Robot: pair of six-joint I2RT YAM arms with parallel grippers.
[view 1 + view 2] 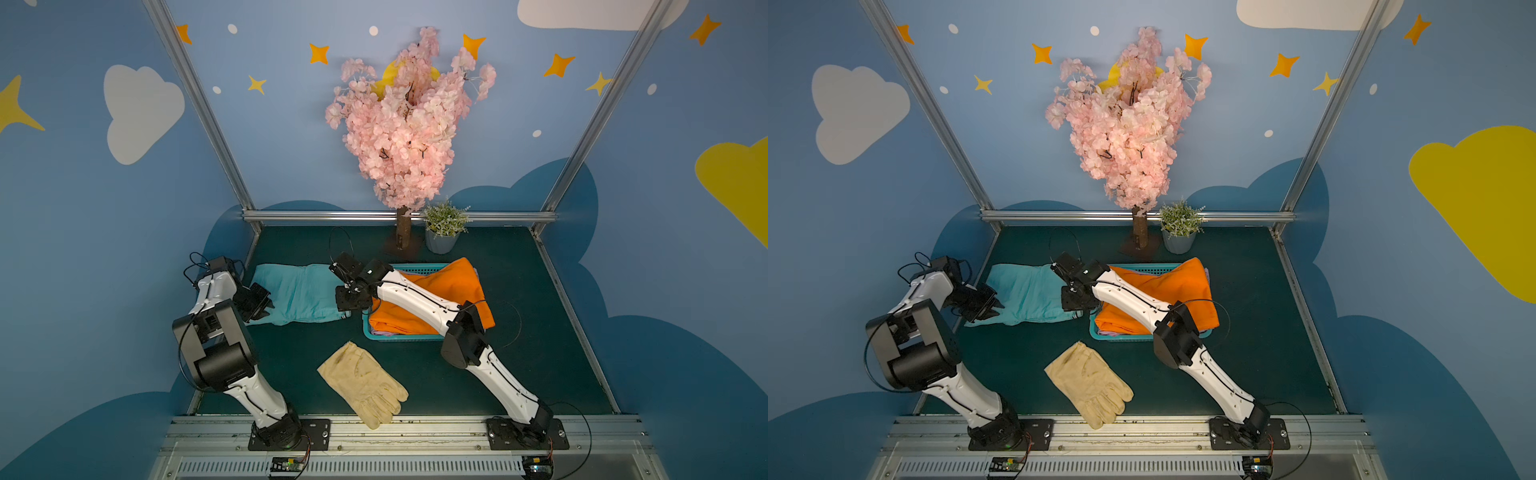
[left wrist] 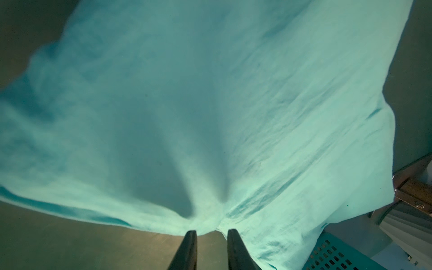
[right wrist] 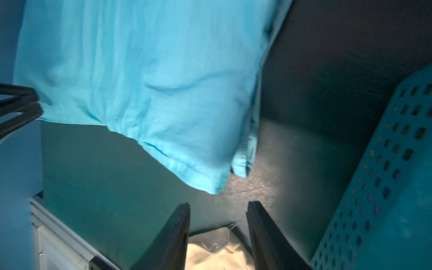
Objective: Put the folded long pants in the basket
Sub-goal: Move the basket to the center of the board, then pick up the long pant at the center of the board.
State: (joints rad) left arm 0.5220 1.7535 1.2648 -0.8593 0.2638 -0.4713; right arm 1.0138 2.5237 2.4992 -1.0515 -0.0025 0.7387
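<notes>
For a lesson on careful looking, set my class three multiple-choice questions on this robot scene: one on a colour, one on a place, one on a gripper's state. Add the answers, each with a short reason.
1. Which colour are the pants lying on top in the basket?
A. orange
B. black
C. white

2. Where does the cream glove lie?
A. inside the basket
B. on the mat, nearer the arm bases than the basket is
C. against the plant pot

3. How is the right gripper?
A. shut on the glove
B. open, holding nothing
C. shut on the basket's rim

Answers:
1 A: the orange pants cover the pile in both top views.
2 B: the glove lies flat on the mat by the front rail.
3 B: the right wrist view shows its fingers apart with nothing between them.
</notes>
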